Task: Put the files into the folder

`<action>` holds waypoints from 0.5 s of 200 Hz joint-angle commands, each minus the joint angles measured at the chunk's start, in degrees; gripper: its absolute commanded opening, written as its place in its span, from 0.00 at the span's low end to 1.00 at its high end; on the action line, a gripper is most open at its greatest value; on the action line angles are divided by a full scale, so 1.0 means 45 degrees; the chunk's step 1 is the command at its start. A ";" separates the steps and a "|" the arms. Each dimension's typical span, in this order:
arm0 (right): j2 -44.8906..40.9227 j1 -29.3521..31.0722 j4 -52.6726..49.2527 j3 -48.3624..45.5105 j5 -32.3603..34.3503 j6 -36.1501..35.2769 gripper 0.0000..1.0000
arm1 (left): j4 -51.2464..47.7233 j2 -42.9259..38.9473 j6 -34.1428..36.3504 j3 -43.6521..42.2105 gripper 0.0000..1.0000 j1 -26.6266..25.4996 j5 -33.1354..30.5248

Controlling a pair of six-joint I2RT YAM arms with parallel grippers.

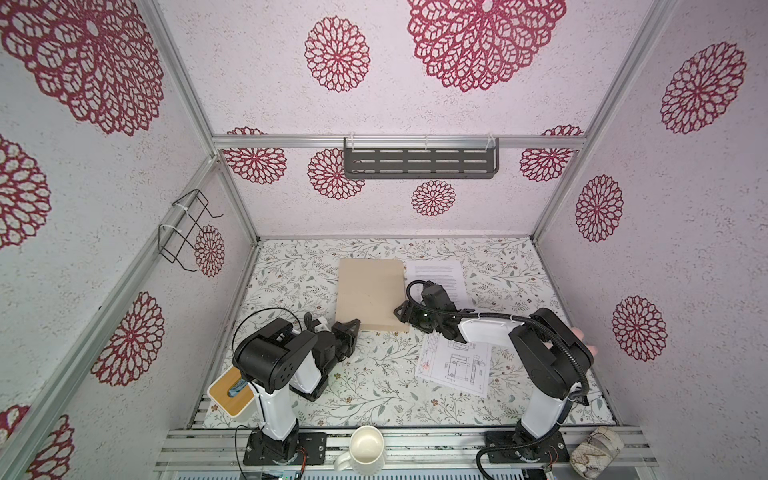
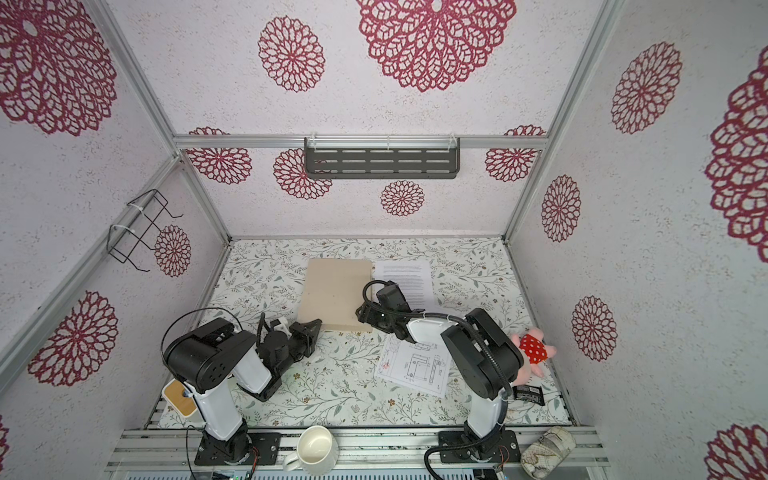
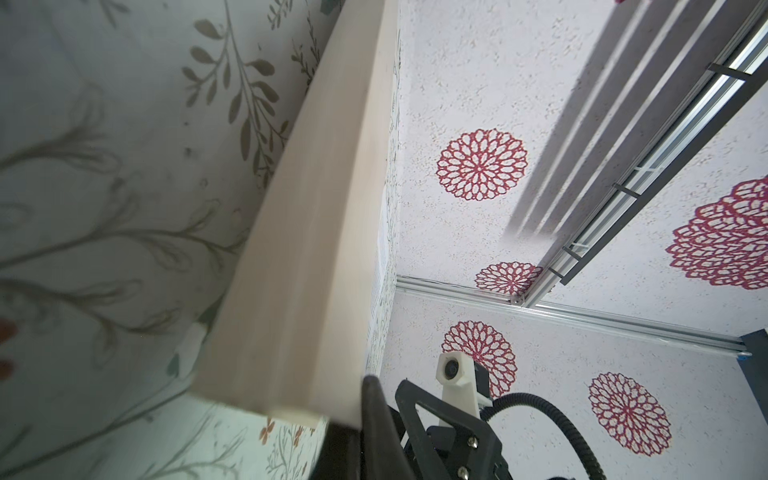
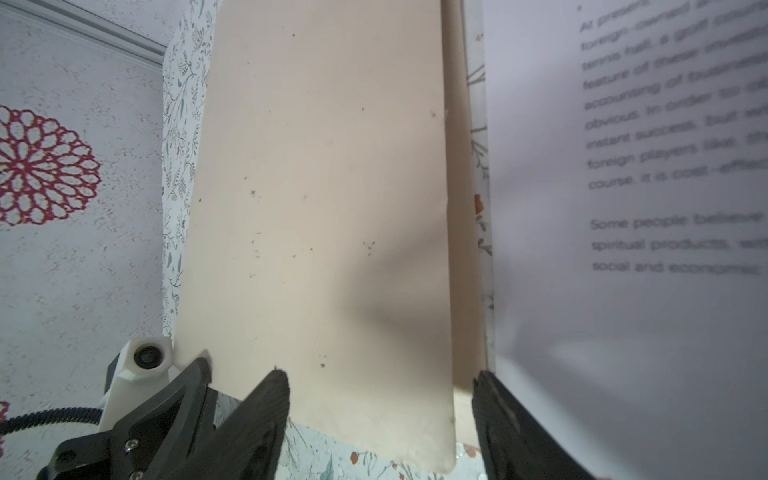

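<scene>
Folder (image 1: 370,291) plain beige, speckled; left gripper (image 1: 352,324) closed at corner, right gripper (image 4: 380,376) wide.

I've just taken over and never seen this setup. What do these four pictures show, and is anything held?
A left arm and a right arm, both robots, stand at the near edge of a flowered table. Both top views look down from overhead; each wrist view comes from a camera on one arm, looking past its fingers. On the table lie a flat tan folder, a text sheet beside it, and a drawing sheet nearer the arms. The left gripper is shut at the folder's near left corner; whether it pinches the cover is unclear. The right gripper is open, straddling the folder's right edge, holding nothing.
</scene>
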 commanded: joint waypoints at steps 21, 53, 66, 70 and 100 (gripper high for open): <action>-0.0431 -0.0240 0.1000 -0.0368 -0.0455 0.0667 0.72 | 0.0403 -0.0389 -0.0110 -0.0008 0.00 -0.0149 -0.0339; -0.0221 -0.0264 0.1236 -0.0360 -0.0696 0.0860 0.70 | 0.0404 -0.0400 -0.0124 0.0029 0.00 -0.0170 -0.0303; -0.0199 -0.0265 0.1443 -0.0426 -0.0698 0.0918 0.70 | 0.0404 -0.0442 -0.0081 0.0039 0.00 -0.0165 -0.0281; -0.0199 -0.0263 0.1516 -0.0427 -0.0707 0.0930 0.69 | 0.0419 -0.0439 -0.0086 0.0036 0.00 -0.0170 -0.0278; 0.0131 -0.0265 0.1917 -0.0322 -0.0991 0.1091 0.67 | 0.0405 -0.0358 -0.0134 0.0031 0.00 -0.0196 -0.0261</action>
